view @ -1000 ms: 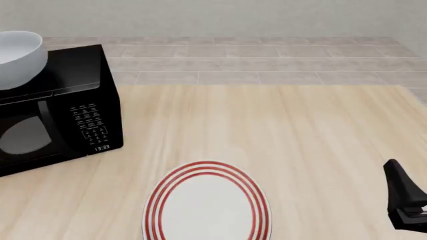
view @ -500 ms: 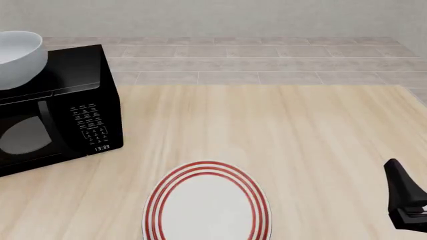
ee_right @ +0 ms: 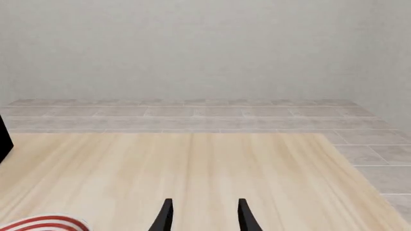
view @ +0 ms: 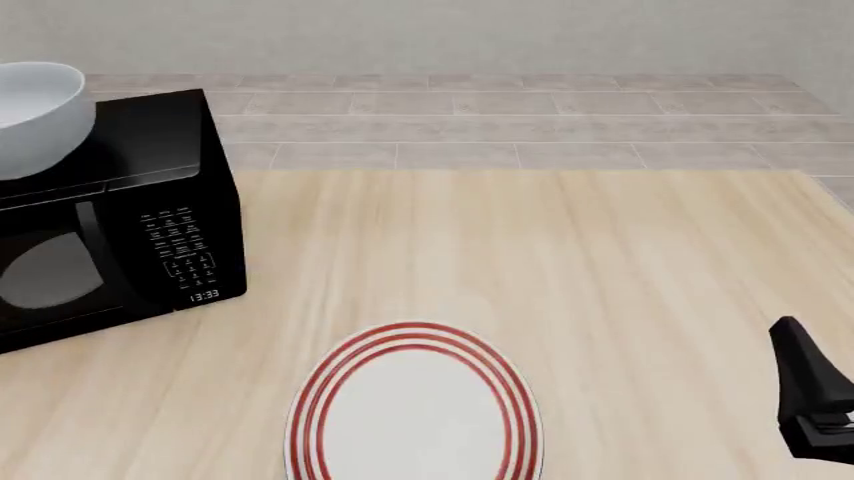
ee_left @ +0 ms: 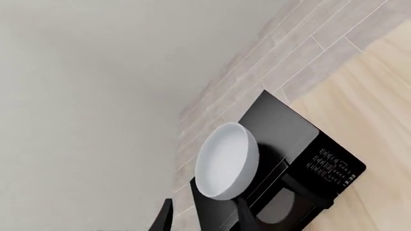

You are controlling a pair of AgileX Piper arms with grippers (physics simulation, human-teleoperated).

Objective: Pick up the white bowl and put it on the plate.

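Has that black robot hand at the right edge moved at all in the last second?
No. The right hand sits at the same spot, the same gap from the plate and the microwave as before.

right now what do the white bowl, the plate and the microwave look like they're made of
White bowl: looks like glazed ceramic, smooth and glossy with soft shading, though plastic can't be ruled out.
Plate: likely the same glazed ceramic, white with thin red rings painted round the rim.
Microwave: black casing, probably painted metal or plastic, with a darker glassy door window.
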